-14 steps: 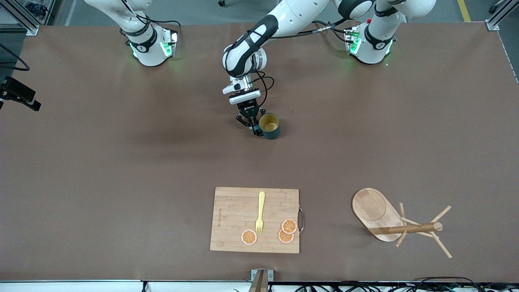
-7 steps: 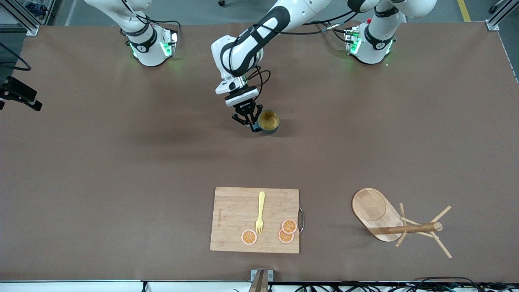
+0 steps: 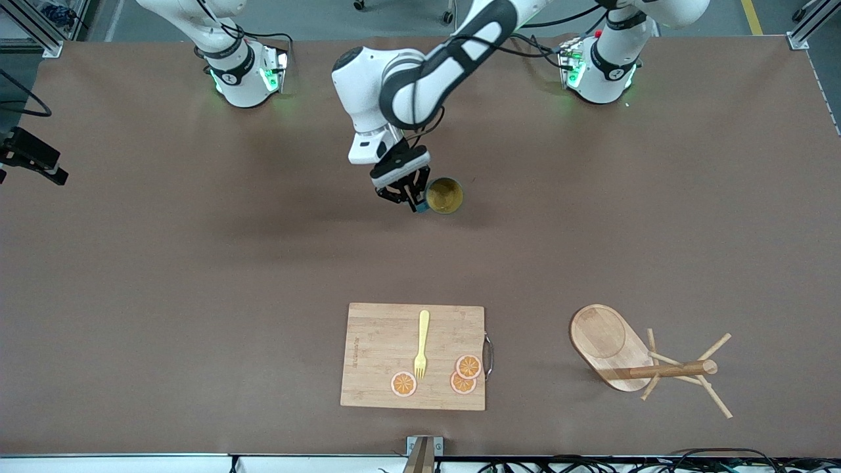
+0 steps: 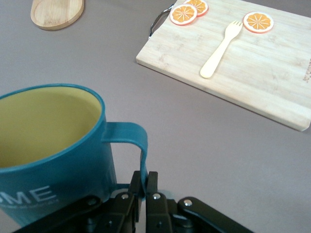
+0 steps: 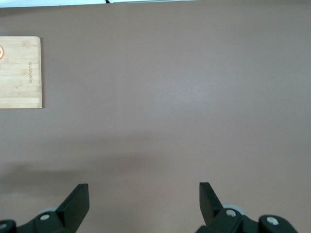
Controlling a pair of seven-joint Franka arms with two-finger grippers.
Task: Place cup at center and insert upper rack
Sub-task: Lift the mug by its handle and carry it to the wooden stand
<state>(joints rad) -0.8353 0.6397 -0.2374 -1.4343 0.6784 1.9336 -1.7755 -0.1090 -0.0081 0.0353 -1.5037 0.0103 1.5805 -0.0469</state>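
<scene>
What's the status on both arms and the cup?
Left gripper shut on teal yellow-lined cup handle, above the table. Right gripper open, waiting. Wooden mug tree standing upright.

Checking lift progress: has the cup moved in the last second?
Yes. The cup, held by its handle in the left gripper, now sits farther from the cutting board and looks lifted.

Brown-covered table (image 3: 164,276), grey floor (image 3: 328,16) along its top edge, aluminium frame posts (image 3: 39,29) at corners.
</scene>
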